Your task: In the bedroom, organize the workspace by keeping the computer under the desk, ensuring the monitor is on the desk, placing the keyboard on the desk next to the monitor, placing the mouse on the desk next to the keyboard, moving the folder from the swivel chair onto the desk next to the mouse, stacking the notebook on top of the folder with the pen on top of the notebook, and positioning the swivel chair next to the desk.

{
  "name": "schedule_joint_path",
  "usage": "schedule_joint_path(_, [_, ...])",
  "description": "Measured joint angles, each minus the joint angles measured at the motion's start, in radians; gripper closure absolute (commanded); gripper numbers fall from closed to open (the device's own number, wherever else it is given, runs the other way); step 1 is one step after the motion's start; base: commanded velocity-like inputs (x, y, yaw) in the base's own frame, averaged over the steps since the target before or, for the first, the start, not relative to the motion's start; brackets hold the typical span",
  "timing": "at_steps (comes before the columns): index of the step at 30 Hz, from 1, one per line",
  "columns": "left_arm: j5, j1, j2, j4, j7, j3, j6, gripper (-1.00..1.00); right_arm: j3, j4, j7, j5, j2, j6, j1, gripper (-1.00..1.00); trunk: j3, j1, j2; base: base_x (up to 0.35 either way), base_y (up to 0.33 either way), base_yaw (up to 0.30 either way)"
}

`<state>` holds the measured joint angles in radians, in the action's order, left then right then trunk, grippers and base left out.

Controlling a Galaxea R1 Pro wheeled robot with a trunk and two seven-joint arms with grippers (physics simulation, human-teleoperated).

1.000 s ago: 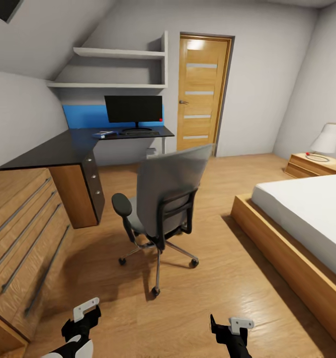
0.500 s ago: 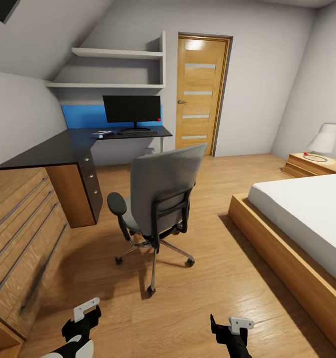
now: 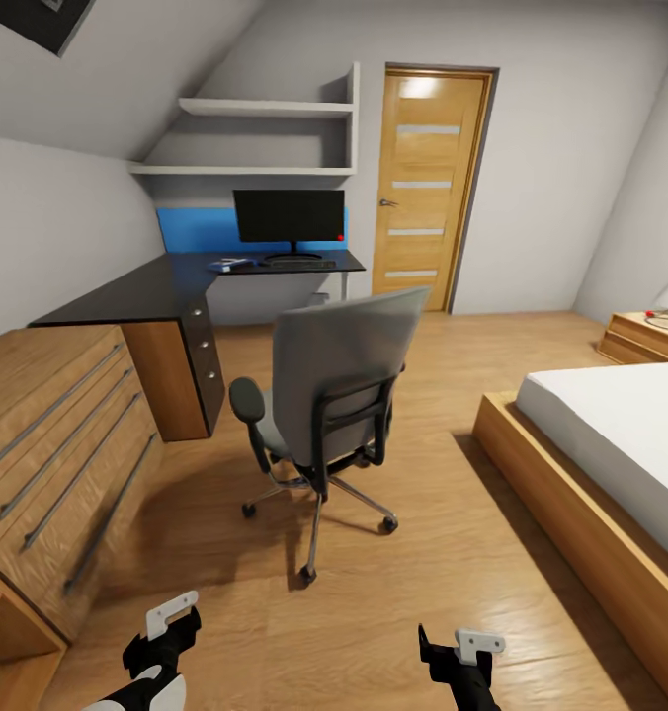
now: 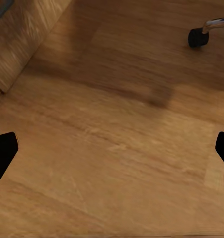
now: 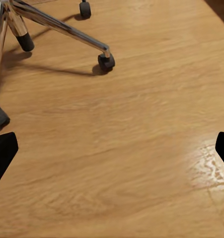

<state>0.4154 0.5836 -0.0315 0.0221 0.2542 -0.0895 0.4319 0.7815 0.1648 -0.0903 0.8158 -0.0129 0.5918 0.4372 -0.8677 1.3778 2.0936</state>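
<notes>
Though ahead of tools [image 3: 314, 642], swivel chair [image 3: 339, 380] apart.

No text, label, brand, number or sign can be read anywhere. The monitor [image 3: 290, 216] on the desk [image 3: 136, 293] shows a blank black screen with only a tiny red dot at its lower corner nearest the door [image 3: 429, 188]; that door carries plain pale panes, unlettered.

Grey swivel chair [image 3: 344, 375], black desk [image 3: 136, 291]
</notes>
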Motion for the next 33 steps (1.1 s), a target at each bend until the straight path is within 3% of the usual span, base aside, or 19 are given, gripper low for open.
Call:
schedule_joint_path(10, [0.0,0.0,0.001,0.0,0.0,0.0,-0.002,-1.0,0.0,0.0,0.0,-0.001,0.0,0.0,0.0,-1.0,0.0,0.0,0.0,0.0,-0.294,0.269])
schedule_joint_path(18, [-0.001,0.0,0.013,0.0,-0.001,-0.001,-0.009,-1.0,0.0,-0.003,0.0,-0.002,-0.001,0.0,0.0,-1.0,0.0,0.0,0.0,0.0,-0.084,0.079])
schedule_joint_path(22, [-0.002,-0.001,0.072,0.0,-0.001,-0.003,-0.011,-1.0,-0.001,-0.036,0.002,-0.029,-0.002,0.005,0.0,-1.0,0.0,0.0,0.0,0.0,-0.003,-0.002])
schedule_joint_path(24, [-0.071,-0.001,0.168,0.007,0.002,-0.045,-0.015,-1.0,-0.001,-0.034,0.002,-0.035,-0.001,0.008,0.0,-1.0,0.0,0.0,0.0,0.0,0.0,-0.011])
schedule_joint_path(25, [-0.105,-0.001,0.192,0.031,0.004,-0.053,-0.018,-1.0,-0.002,-0.034,0.002,-0.035,-0.001,0.022,0.0,-1.0,0.0,0.0,0.0,0.0,0.0,-0.004])
schedule_joint_path(26, [-0.139,-0.001,0.205,0.08,0.006,-0.057,-0.042,-1.0,-0.005,-0.033,0.001,-0.035,-0.002,0.047,0.0,-1.0,0.0,0.0,0.0,0.0,0.0,-0.003])
schedule_joint_path(28, [-0.167,-0.001,0.206,0.15,0.013,-0.056,-0.115,-1.0,-0.007,-0.032,0.0,-0.035,-0.003,0.071,0.0,-1.0,0.0,0.0,0.0,0.0,0.0,-0.001])
schedule_joint_path(29, [-0.186,-0.001,0.206,0.234,0.031,-0.057,-0.241,-1.0,-0.01,-0.031,-0.003,-0.034,-0.006,0.083,0.002,-1.0,0.0,0.0,0.0,0.0,0.0,0.0])
schedule_joint_path(31, [-0.196,0.0,0.206,0.367,0.046,-0.06,-0.43,-1.0,-0.012,-0.031,-0.011,-0.032,-0.016,0.082,0.02,-1.0,0.0,0.0,0.0,0.0,0.0,0.0])
schedule_joint_path(33, [-0.194,0.0,0.206,0.451,0.052,-0.063,-0.495,-1.0,-0.012,-0.03,-0.016,-0.032,-0.026,0.055,0.066,-1.0,0.0,0.0,0.0,0.0,0.0,0.0])
